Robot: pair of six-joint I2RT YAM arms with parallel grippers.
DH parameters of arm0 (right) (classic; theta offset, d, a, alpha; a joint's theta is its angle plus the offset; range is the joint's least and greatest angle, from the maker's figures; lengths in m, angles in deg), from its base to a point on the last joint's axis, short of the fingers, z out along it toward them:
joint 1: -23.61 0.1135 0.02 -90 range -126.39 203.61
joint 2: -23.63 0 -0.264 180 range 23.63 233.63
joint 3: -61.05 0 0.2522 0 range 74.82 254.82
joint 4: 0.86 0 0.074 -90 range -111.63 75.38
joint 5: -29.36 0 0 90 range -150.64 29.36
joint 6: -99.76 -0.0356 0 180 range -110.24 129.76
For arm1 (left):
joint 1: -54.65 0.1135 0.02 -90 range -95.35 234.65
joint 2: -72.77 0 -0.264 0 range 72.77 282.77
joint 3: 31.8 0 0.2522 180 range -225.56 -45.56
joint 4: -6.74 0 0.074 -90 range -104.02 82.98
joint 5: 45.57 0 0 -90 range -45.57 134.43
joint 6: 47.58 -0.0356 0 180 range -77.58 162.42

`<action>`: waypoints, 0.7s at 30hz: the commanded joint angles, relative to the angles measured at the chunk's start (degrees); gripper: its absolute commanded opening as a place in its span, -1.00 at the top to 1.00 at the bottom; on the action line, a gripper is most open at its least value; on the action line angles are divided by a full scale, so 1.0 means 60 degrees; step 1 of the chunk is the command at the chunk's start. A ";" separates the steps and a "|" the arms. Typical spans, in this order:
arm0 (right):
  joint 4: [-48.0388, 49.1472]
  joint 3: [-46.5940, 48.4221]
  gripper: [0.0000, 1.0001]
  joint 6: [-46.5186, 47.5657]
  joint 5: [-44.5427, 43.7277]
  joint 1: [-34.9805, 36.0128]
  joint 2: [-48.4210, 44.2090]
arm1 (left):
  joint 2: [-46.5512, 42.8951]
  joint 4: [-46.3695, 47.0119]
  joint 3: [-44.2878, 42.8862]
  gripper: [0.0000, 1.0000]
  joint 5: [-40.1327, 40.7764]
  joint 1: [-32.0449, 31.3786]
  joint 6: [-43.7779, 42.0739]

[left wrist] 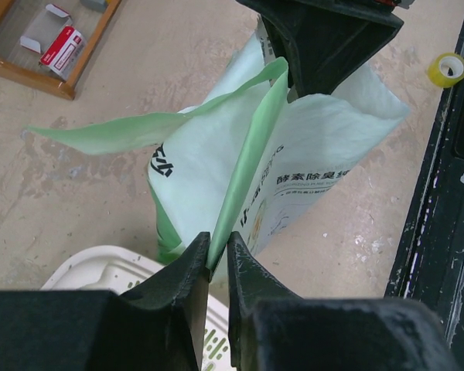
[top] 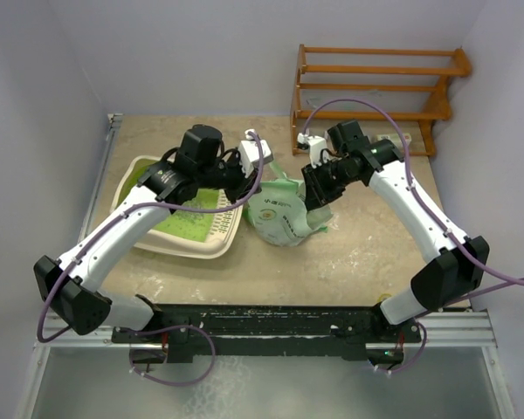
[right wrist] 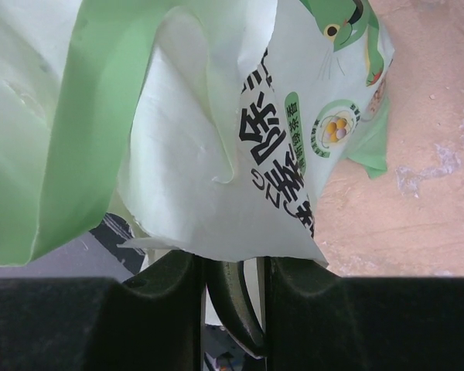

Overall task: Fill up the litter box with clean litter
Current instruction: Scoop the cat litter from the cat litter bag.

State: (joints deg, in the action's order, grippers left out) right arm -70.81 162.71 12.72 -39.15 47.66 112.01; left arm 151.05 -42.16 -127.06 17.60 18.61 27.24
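- Desk [top: 358,262]: carries the litter box [top: 201,251], long axis left–right, grille end just beside the bag [top: 279,218].
- Bag: upright, right of the box; clean litter presumably inside, unseen. Pour direction, judged: leftward.
- Left hand [left wrist: 218,259], nearer the box, and right hand [right wrist: 232,270]: each clenched on the bag's top edge.

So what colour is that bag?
The bag is pale green with dark print; left wrist view.

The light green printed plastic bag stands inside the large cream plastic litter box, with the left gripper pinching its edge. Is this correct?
Not inside. The top external view shows the bag standing on the table beside the litter box; the left gripper does pinch its edge.
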 commanded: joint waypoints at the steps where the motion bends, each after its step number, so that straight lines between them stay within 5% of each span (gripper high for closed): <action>1: 0.1320 -0.0583 1.00 0.0288 -0.3068 -0.0383 0.0674 | 0.0400 0.0245 -0.0107 0.72 -0.0222 -0.0029 -0.0444; 8: 0.1138 -0.0642 1.00 0.0251 -0.2472 -0.1087 0.0343 | 0.0649 0.0258 -0.0246 0.49 -0.0459 -0.0028 -0.0530; 14: 0.1325 -0.0972 1.00 0.0218 -0.2394 -0.1094 0.0346 | 0.0693 0.0690 -0.0094 0.93 -0.0664 -0.0028 -0.0275; 21: 0.1215 -0.0330 1.00 0.0122 -0.3233 -0.1357 0.0304 | 0.0522 0.0847 -0.0034 0.94 -0.0597 -0.0030 0.0028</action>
State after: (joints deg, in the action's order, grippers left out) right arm -69.13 159.81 11.17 -36.59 42.53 110.92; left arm 155.82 -40.65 -126.97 15.90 18.61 25.82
